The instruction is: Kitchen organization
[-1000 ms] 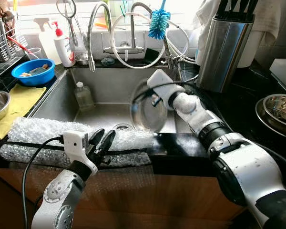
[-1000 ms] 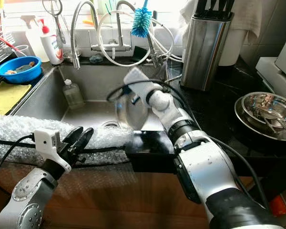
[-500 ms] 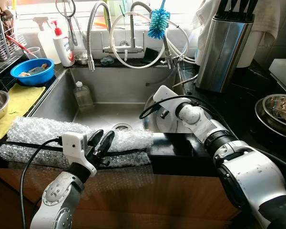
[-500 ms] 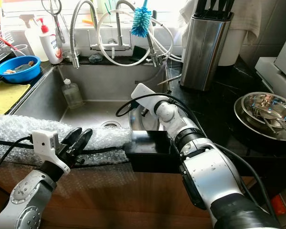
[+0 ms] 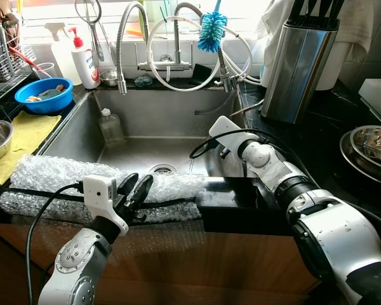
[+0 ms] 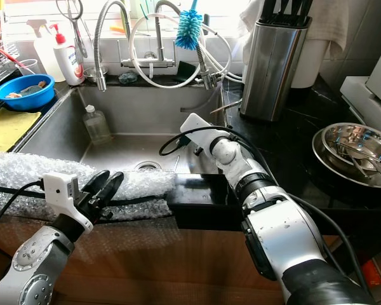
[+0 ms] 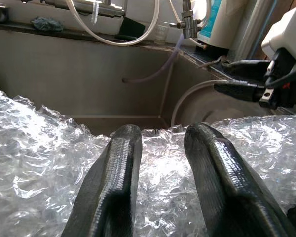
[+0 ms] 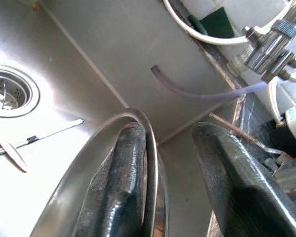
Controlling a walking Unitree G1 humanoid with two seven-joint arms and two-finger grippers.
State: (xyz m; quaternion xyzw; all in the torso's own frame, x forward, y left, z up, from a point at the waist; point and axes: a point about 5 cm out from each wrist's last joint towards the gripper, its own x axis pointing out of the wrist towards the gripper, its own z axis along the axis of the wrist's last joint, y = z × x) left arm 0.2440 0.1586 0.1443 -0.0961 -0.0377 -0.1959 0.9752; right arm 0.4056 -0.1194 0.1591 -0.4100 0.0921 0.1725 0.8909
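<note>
A round steel plate (image 8: 84,202) stands on edge in the right end of the sink (image 5: 146,114), leaning towards its right wall. My right gripper (image 8: 172,131) reaches down over it and is open. The plate's rim (image 8: 149,148) passes between the two fingers, close to one finger and well apart from the other. The plate (image 5: 217,164) sits partly hidden behind my right wrist. My left gripper (image 5: 138,181) rests open on the bubble wrap (image 5: 51,178) along the sink's front edge, with nothing between its fingers (image 7: 118,163).
A small plastic bottle (image 5: 111,127) and loose cutlery (image 8: 39,138) lie in the sink near the drain (image 5: 163,169). The bare part of the front edge is black. Blue bowl (image 5: 43,95) and yellow cloth (image 5: 25,133) at left; knife block (image 5: 298,63) and steel bowl (image 5: 371,143) at right.
My right arm has carried the plate from mid-air over the sink down and to the right, setting it against the right wall. The left arm has stayed put.
</note>
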